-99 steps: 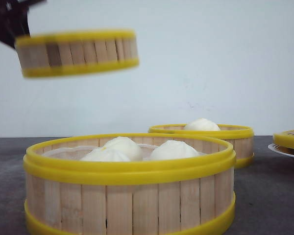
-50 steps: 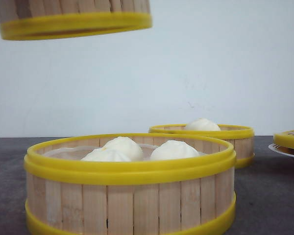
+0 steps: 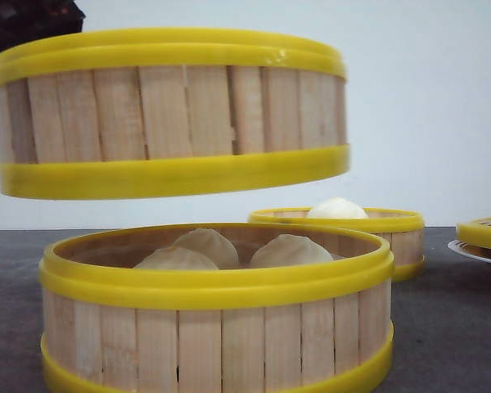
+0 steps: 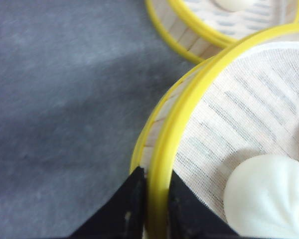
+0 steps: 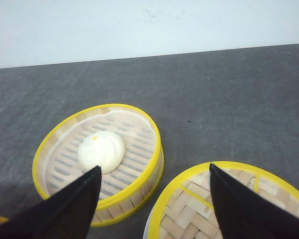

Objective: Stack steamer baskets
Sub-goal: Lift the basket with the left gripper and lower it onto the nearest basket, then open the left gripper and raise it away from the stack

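Note:
My left gripper [image 4: 155,172] is shut on the yellow rim of a steamer basket [image 4: 239,109], which has a cloth liner and a white bun [image 4: 266,194] inside. In the front view this held basket [image 3: 168,115] hangs level in the air just above a second steamer basket [image 3: 221,344] that holds three buns [image 3: 290,250]. A gap shows between the two. A third steamer basket [image 3: 393,237] with one bun stands behind on the right. Over that third basket [image 5: 134,144] and a woven-topped piece [image 5: 229,199], my right gripper [image 5: 154,199] is open and empty.
The woven-topped, yellow-rimmed piece [image 3: 484,233] rests on a white plate [image 3: 466,248] at the far right edge. The table [image 5: 229,89] is dark grey, with a white wall behind it. The third basket [image 4: 199,25] also shows in the left wrist view.
The held basket rose out of the top left, then came nearer and rightward. It now hangs large over the near basket and shades its buns.

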Motion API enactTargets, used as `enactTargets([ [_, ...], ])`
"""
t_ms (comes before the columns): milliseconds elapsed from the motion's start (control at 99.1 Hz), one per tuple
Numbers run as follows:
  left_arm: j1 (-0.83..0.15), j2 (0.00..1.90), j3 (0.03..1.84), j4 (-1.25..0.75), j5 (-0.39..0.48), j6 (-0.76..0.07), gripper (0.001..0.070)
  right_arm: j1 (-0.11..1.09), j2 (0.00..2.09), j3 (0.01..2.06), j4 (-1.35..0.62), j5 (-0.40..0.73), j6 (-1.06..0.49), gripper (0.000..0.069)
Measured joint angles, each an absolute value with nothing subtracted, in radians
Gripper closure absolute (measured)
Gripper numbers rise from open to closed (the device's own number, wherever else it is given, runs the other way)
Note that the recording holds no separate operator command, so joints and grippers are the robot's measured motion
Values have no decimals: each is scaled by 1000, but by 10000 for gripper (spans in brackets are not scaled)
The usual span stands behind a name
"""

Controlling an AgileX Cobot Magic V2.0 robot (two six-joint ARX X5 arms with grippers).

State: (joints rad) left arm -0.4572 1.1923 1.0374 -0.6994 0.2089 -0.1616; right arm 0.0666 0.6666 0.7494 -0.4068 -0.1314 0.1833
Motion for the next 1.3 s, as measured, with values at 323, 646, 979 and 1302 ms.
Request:
enactTargets([
  [323, -509, 1259, 1032, -669, 189, -177, 682, 67, 667, 749, -407, -131, 184, 266],
  [646, -522, 1296, 1031, -630, 189, -178, 682, 67, 667, 749, -407, -132, 184, 266],
  [979, -522, 1347, 1029, -628, 176, -184, 682, 67, 667, 749, -407, -131, 184, 266],
  [1302, -524, 1373, 1026, -639, 175, -194, 682, 67, 667, 749, -407, -131, 184, 266],
])
